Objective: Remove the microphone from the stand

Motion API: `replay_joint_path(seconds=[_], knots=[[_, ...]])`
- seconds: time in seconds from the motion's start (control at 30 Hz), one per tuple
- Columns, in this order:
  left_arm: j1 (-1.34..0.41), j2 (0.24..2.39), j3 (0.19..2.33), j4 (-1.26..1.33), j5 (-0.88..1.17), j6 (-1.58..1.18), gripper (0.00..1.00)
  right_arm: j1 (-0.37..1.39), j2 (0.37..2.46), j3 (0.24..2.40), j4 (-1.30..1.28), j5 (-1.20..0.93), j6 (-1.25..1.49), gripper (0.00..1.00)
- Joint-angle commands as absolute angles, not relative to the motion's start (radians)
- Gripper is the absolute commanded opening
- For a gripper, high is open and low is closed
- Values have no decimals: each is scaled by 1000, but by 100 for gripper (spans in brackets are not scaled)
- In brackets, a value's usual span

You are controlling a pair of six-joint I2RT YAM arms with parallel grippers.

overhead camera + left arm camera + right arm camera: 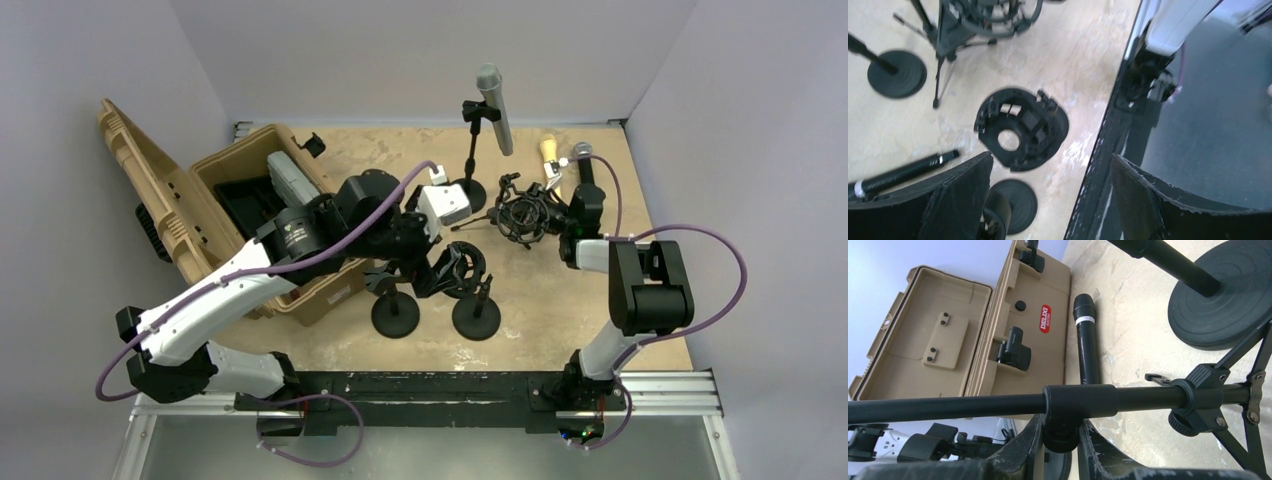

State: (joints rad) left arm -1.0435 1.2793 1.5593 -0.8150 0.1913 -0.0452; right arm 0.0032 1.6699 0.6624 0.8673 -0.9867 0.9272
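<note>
Grey microphone (495,105): clipped at a tilt on top of a slim black stand (472,150) with a round base, by the far edge of the table (550,310), about midway along it.
Right gripper (1060,426): fingers pinched narrow on a collar of the black tube of a tripod stand (1198,392), toward the table's right edge. The grey microphone is well apart from it, farther back and to its left.
Shock mount (520,215): on that tripod stand, just beside the right gripper. I cannot tell whether it carries a microphone.
Left gripper (1052,160): jaws wide, holding nothing, over the middle of the table, above a loose black ring mount (1020,130) lying flat. It is well apart from the grey microphone.
Black microphone (1087,345): lying on the table beside the tan case (1028,350).
Tan case: open, at the left edge.
</note>
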Motion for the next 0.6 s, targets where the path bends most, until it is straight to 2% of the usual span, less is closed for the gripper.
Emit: replay_joint_path(seconds=[0.0, 0.1, 0.2, 0.27, 0.57], knots=[[-1029, 1371, 1818, -858, 281, -150, 85, 3, 1709, 725, 754, -1089, 828, 0], [-1018, 1468, 1981, -886, 256, -217, 86, 3, 1728, 755, 684, -1082, 766, 0], [-960, 1577, 2051, -844, 310, -339, 87, 4, 1760, 760, 689, -1090, 761, 0], [-915, 1651, 2085, -809, 359, -400, 86, 11, 1763, 767, 704, -1084, 768, 0], [-815, 1858, 2162, -666, 335, -444, 86, 18, 1746, 763, 768, -1064, 811, 0]])
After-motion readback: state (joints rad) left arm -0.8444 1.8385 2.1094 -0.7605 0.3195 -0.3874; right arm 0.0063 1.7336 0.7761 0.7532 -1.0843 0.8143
